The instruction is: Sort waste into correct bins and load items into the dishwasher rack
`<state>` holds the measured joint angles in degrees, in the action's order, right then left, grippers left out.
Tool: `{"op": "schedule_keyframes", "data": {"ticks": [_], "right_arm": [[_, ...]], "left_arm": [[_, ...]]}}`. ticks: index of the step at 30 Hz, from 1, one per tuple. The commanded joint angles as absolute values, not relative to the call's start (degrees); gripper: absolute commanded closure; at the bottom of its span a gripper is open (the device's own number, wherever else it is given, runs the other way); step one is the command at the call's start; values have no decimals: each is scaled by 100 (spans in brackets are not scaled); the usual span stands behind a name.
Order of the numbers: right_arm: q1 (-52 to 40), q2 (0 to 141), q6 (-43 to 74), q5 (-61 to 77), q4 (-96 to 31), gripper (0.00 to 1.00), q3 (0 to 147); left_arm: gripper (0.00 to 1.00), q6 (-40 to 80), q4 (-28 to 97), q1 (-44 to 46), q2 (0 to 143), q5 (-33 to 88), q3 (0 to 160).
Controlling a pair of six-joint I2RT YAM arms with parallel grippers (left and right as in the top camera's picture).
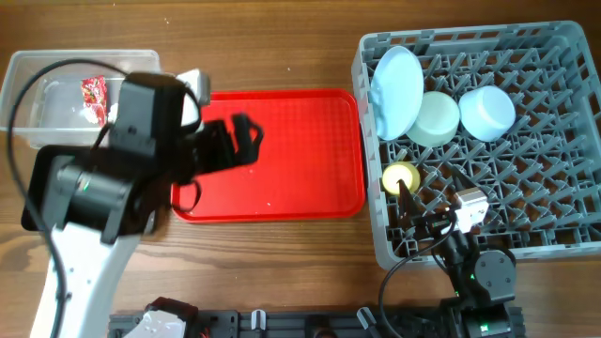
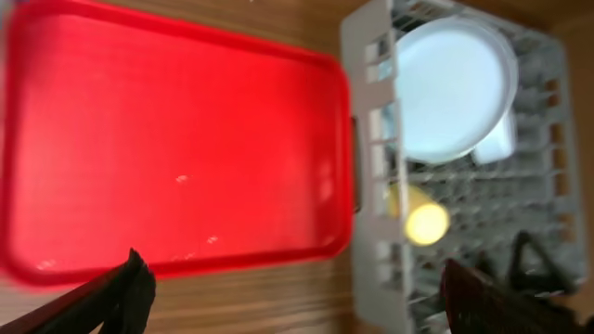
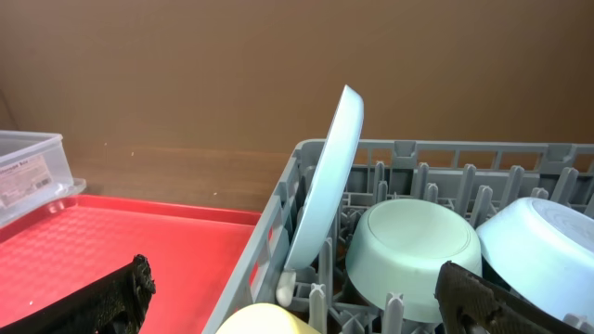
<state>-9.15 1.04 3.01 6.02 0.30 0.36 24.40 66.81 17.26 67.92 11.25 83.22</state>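
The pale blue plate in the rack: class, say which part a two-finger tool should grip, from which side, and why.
Grip the upper rim of the plate, coming down from above and pinching its two faces. It stands nearly on edge just inside the rack wall nearest the red tray, its top rising clear above the rack, while an upturned bowl sits close beside its lower half.

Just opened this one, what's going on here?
Clear-up looks nearly done. The dishwasher rack holds a pale blue plate on edge, a pale green bowl and a pale blue bowl upside down, and a small yellow item. The right gripper hangs open over the rack beside that yellow item. The left gripper is open above the red tray, which shows only specks. A red wrapper lies in the clear tub.
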Motion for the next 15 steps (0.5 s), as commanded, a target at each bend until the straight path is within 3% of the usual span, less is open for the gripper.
{"op": "schedule_keyframes", "data": {"ticks": [1, 7, 15], "right_arm": [[-871, 64, 386, 696, 51, 0, 30], [-871, 64, 386, 696, 51, 0, 30], [-871, 64, 384, 696, 51, 0, 30]], "left_arm": [[0, 1817, 6973, 1702, 6379, 388, 8348], [0, 1406, 6486, 1555, 5684, -366, 8084], [0, 1177, 3677, 657, 3548, -320, 5524]]}}
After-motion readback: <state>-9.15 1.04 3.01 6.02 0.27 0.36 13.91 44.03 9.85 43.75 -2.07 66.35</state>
